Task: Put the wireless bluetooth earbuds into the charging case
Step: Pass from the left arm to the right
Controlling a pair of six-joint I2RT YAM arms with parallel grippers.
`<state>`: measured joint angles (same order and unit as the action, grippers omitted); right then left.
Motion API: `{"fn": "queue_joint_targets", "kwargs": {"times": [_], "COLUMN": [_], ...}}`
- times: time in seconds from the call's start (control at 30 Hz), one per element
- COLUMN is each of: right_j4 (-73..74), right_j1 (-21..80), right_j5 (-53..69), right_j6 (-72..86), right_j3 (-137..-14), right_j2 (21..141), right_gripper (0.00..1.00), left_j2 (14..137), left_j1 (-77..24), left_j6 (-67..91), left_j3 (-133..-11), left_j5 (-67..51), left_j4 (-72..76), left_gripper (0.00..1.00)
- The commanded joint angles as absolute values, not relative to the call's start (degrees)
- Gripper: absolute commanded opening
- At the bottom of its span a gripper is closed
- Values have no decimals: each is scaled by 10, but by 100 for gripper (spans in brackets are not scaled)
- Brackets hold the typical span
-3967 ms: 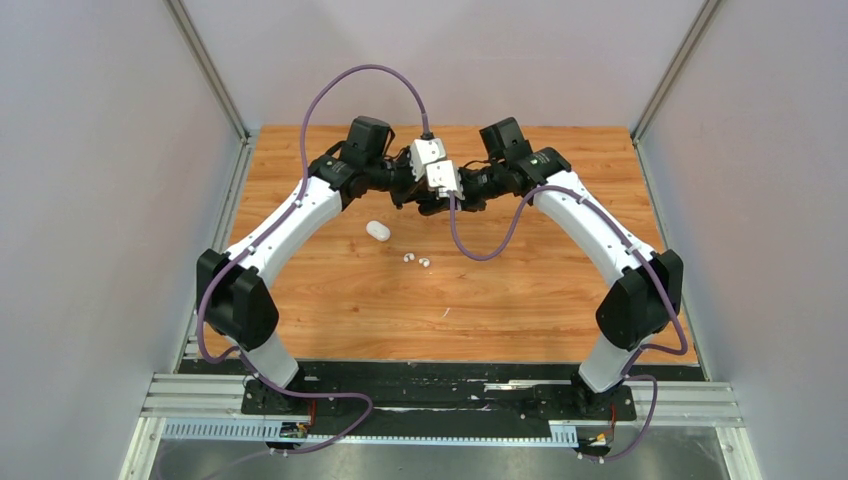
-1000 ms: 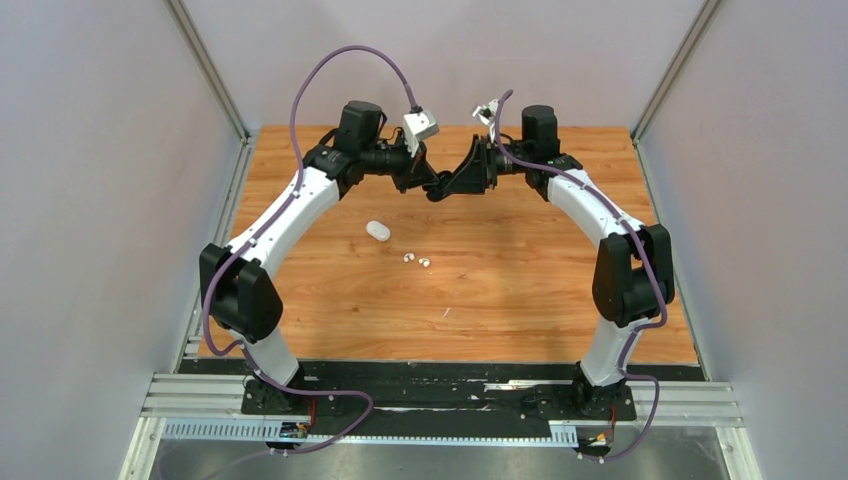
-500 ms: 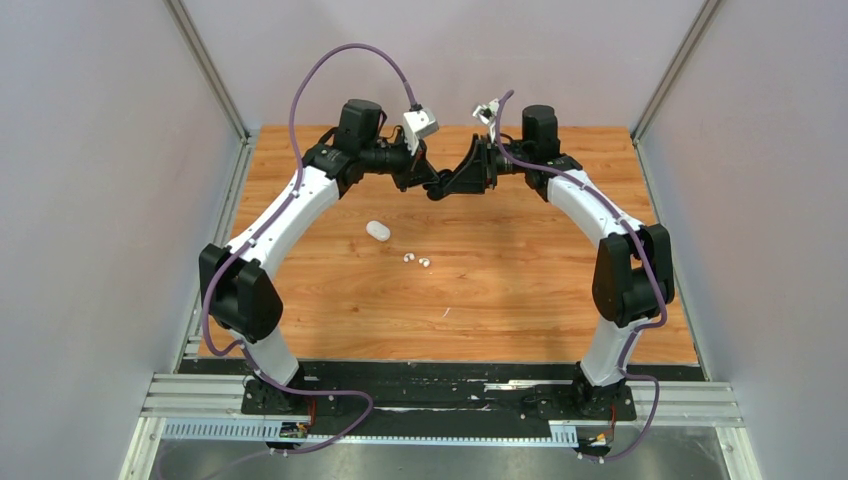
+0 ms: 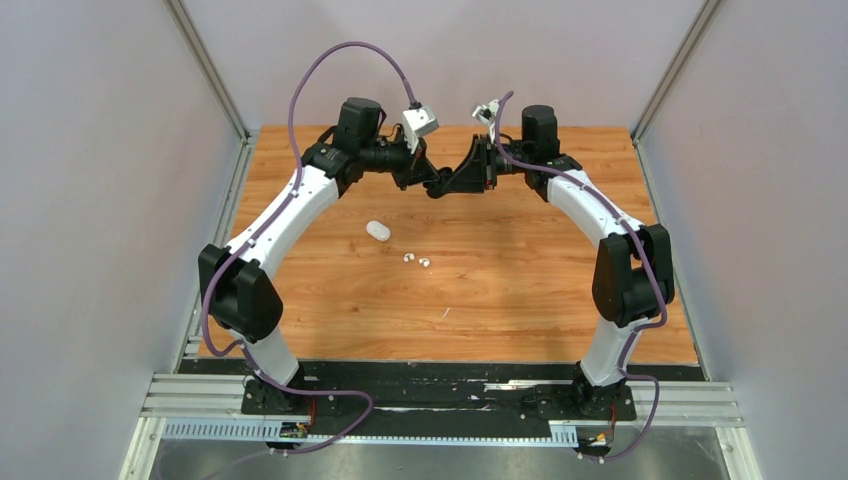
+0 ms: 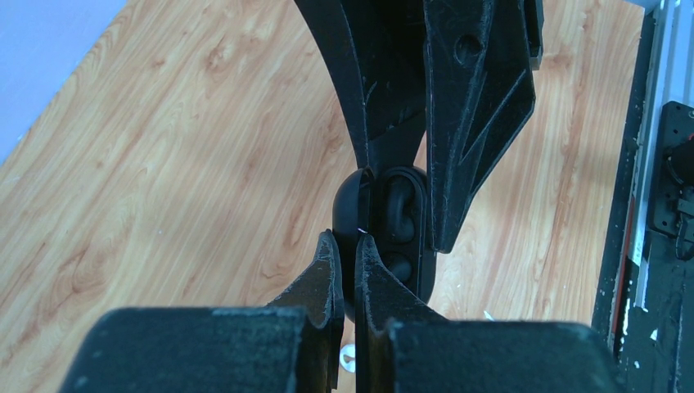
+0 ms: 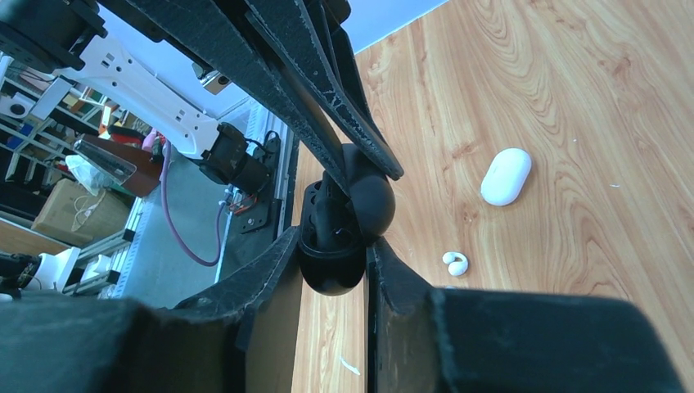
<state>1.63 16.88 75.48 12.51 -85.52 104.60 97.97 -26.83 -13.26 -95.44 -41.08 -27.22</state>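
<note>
Charging case (image 5: 398,225), black and hinged open, is pinched by left tool (image 5: 345,246) and right tool (image 6: 331,246); I'd close it gently, without twisting.

- The left arm (image 4: 290,215) arches from its near-left base to the far middle; its wrist lies level, pointing right
- The right arm (image 4: 590,215) mirrors it from the near-right base; its wrist points left
- The left gripper (image 5: 345,246) and the right gripper (image 6: 331,246) meet tip to tip, raised
- The left fingers are almost together, pinching a thin edge of the black case (image 5: 401,221); the right fingers clamp its body from both sides
</note>
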Motion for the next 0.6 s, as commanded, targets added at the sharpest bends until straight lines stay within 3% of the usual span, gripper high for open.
{"fn": "queue_joint_targets", "kwargs": {"times": [0.0, 0.03, 0.07, 0.17, 0.23, 0.37, 0.57], "right_j4": [-3, -2, -2, -3, -3, -3, -3], "right_j1": [177, 175, 175, 173, 173, 172, 172], "right_j5": [775, 776, 777, 780, 780, 776, 775], "right_j6": [108, 106, 105, 101, 101, 102, 107], "right_j3": [-858, -858, -857, -859, -862, -865, -878], "right_j2": [1039, 1039, 1040, 1043, 1045, 1047, 1052], "right_gripper": [8, 7, 6, 5, 5, 4, 4], "left_j2": [983, 983, 982, 977, 974, 977, 979], "left_j1": [-268, -268, -267, -256, -246, -224, -219], "left_j6": [-124, -123, -120, -115, -106, -74, -38], "left_j3": [-986, -991, -994, -1010, -1025, -1048, -984], "left_j5": [-402, -399, -392, -392, -400, -480, -578], "left_j4": [-264, -267, -271, -270, -268, -266, -226], "left_gripper": [4, 8, 22, 50, 62, 79, 91]}}
